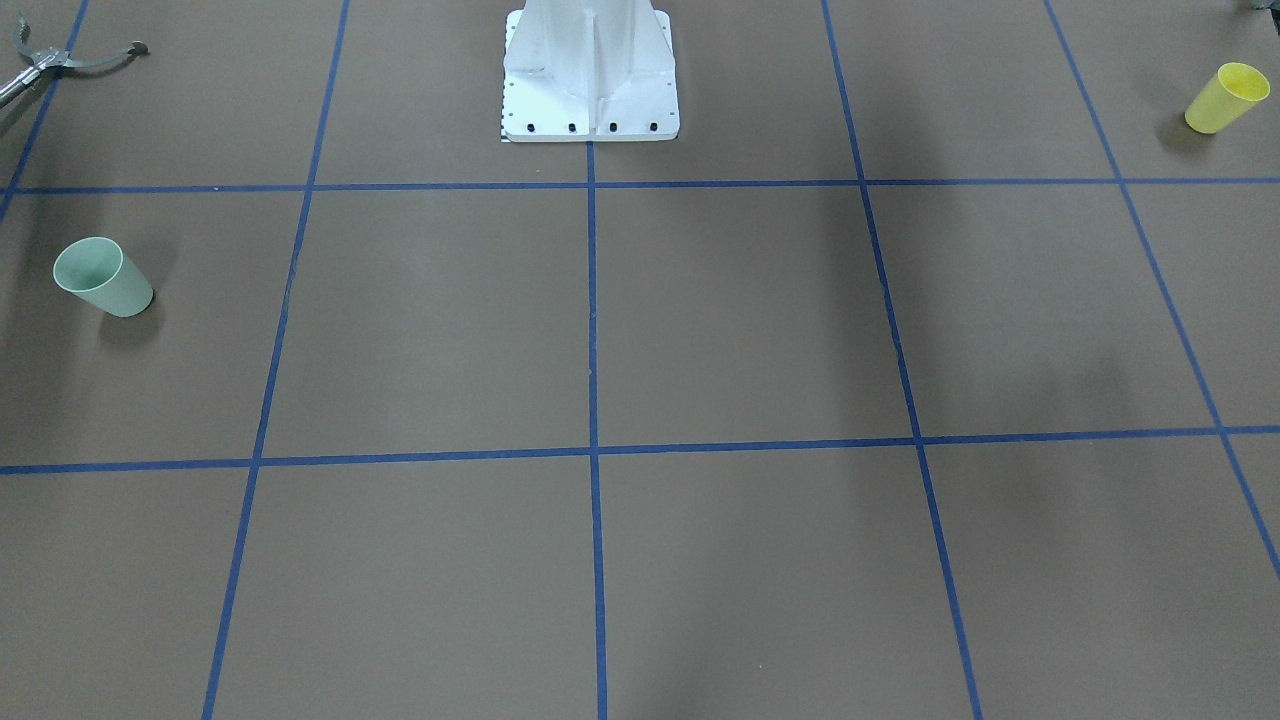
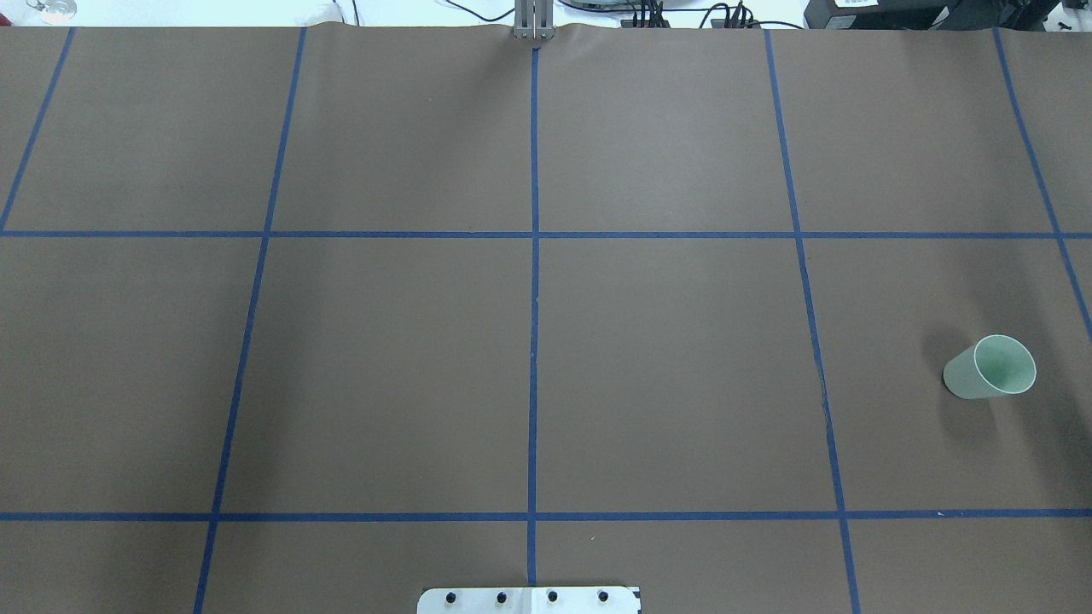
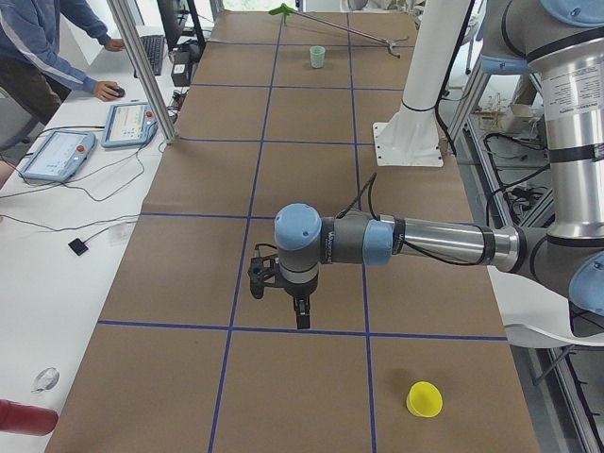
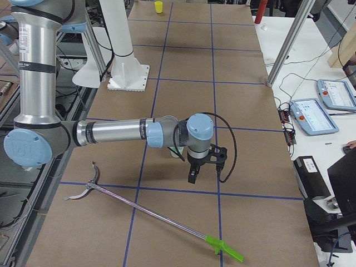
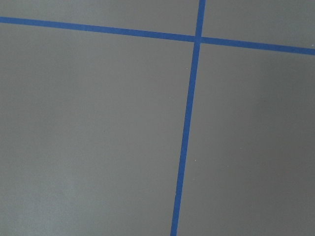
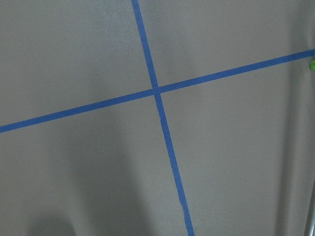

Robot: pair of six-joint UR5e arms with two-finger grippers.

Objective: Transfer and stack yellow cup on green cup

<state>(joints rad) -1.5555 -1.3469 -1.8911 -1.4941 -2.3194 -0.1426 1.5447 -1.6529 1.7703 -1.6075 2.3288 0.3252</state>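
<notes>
The yellow cup (image 1: 1227, 97) stands upright near the table's end on my left side; it also shows in the exterior left view (image 3: 424, 399) and far off in the exterior right view (image 4: 158, 6). The green cup (image 1: 103, 277) stands upright near the opposite end (image 2: 990, 367) (image 3: 317, 57). My left gripper (image 3: 286, 304) hangs above the table, apart from the yellow cup. My right gripper (image 4: 203, 173) hangs above the table at my right end. Both show only in side views, so I cannot tell whether they are open or shut. The wrist views show only brown paper and blue tape, and in the right one a bit of a grabber tool.
A long reach-grabber tool with a green handle (image 4: 167, 217) lies at the right end, its claw (image 1: 70, 58) near the green cup's corner. The white robot base (image 1: 590, 90) stands at the mid table edge. Operator tablets (image 3: 57, 156) and people sit along the far side.
</notes>
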